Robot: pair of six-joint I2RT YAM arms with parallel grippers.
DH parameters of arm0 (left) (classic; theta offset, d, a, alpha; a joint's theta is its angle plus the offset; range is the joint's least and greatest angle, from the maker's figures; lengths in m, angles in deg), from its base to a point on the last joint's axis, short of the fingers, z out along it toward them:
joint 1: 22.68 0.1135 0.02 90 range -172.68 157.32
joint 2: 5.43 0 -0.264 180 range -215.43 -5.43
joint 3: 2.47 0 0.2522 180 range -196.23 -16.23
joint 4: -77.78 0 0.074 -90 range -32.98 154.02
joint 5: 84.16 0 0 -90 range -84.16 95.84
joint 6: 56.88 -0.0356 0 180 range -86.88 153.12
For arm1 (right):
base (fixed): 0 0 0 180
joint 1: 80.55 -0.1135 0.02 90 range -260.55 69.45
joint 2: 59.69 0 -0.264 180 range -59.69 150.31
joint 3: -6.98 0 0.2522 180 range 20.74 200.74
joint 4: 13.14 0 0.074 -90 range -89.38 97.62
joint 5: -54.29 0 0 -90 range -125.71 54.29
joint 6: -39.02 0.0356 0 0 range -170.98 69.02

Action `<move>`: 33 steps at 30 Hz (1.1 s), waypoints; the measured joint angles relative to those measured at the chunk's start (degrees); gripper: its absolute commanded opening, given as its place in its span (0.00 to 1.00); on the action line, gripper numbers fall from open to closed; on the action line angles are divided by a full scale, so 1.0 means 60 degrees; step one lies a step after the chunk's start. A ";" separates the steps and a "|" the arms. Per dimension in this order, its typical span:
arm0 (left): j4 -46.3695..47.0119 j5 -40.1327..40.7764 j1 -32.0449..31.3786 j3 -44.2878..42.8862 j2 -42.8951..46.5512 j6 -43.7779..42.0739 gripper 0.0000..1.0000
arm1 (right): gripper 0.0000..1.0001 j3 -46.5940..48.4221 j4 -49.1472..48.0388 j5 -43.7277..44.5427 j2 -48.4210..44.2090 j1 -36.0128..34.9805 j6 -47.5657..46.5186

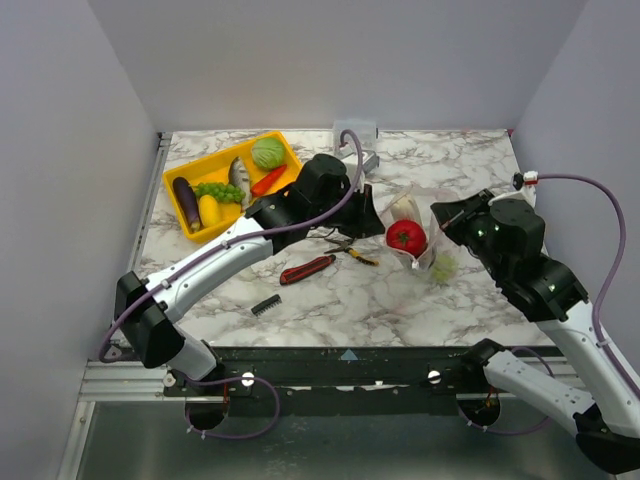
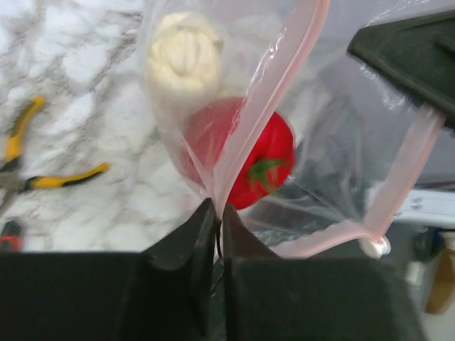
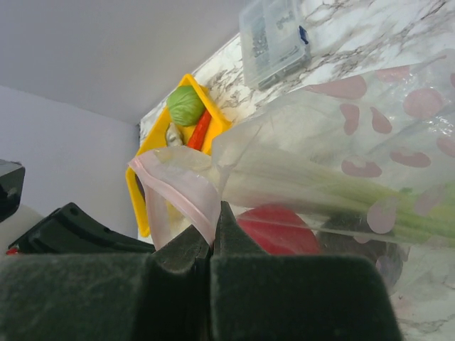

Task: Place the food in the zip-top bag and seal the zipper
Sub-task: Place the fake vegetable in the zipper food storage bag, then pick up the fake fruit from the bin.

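Observation:
The clear zip-top bag [image 1: 418, 238] is held up between both grippers, its mouth open. Inside are a red tomato [image 1: 406, 237] and a long vegetable, cream-white at its top end and pale green further down [image 1: 443, 265]. My left gripper [image 1: 375, 222] is shut on the pinkish zipper strip [image 2: 284, 85] at one side of the mouth; in the left wrist view [image 2: 215, 213] the tomato [image 2: 259, 160] lies just beyond it. My right gripper [image 1: 440, 215] is shut on the strip [image 3: 181, 188] at the other side, seen in the right wrist view [image 3: 213, 227].
The yellow tray [image 1: 283, 141] at back left holds a cabbage [image 1: 267, 153], eggplant [image 1: 186, 203], yellow fruit [image 1: 209, 210], grapes [image 1: 218, 190], fish [image 1: 237, 172] and a red-orange piece [image 1: 268, 180]. A red-handled knife [image 1: 307, 268], pliers [image 1: 352, 252] and a small black part [image 1: 265, 305] lie on the marble. A clear box [image 1: 358, 130] stands at the back.

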 measured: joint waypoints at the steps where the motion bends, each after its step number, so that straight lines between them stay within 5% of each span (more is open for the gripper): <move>1: 0.0036 -0.0226 -0.0004 -0.0146 -0.0189 0.0066 0.00 | 0.00 -0.0004 0.0007 0.0033 -0.0033 0.0000 -0.0124; 18: 0.1872 -0.3257 -0.0135 -0.0721 -0.0725 0.1745 0.01 | 0.00 -0.0047 0.1552 0.2251 -0.0612 0.0000 -0.2280; 22: 0.1880 -0.3297 0.0062 -0.0437 -0.0914 0.1891 0.36 | 0.00 -0.0055 0.1552 0.2251 -0.0645 0.0000 -0.2291; 33: 0.1679 -0.3322 0.1687 0.0882 -0.0018 0.1395 0.54 | 0.00 -0.0299 0.1472 0.2269 -0.0528 0.0000 -0.2448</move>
